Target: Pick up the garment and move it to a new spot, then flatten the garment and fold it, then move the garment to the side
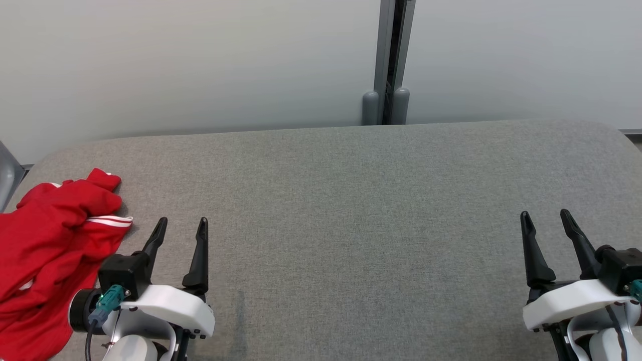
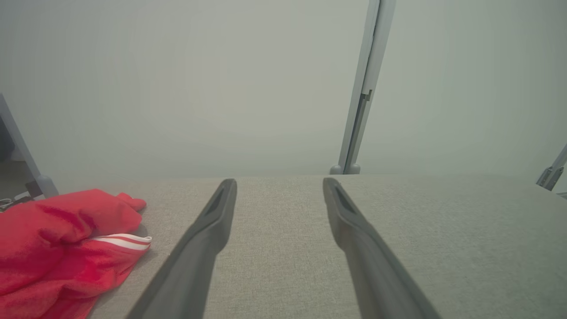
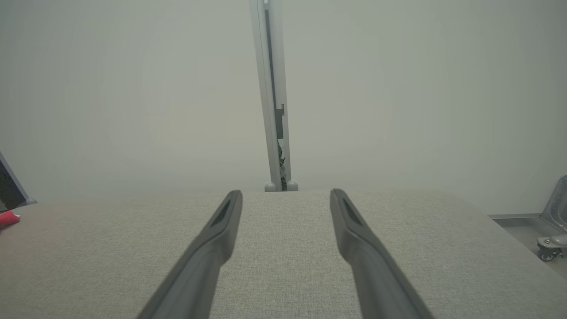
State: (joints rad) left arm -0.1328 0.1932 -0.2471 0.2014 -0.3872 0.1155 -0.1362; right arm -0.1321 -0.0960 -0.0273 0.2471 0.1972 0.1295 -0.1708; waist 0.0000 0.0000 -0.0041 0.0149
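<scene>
The red garment (image 1: 45, 240) ran off the head view's edge at eight o'clock; the right wrist view cut it to a sliver at nine o'clock.

Both arms low along the worktop's (image 1: 351, 190) near edge, jaws spread, nothing held.
Field note: the left gripper (image 1: 183, 220) sits by the near left corner and the right gripper (image 1: 545, 213) by the near right corner, well apart. Each pair of long dark fingers (image 2: 203, 239) points toward the far edge, tips splayed. A white wrist housing (image 1: 170, 306) sits behind each pair. The left wrist carries a black camera block (image 1: 125, 273) with a teal connector (image 1: 111, 297) on its outer side, and the right wrist has a matching block. Fingers are low over the surface; they do not touch it.
</scene>
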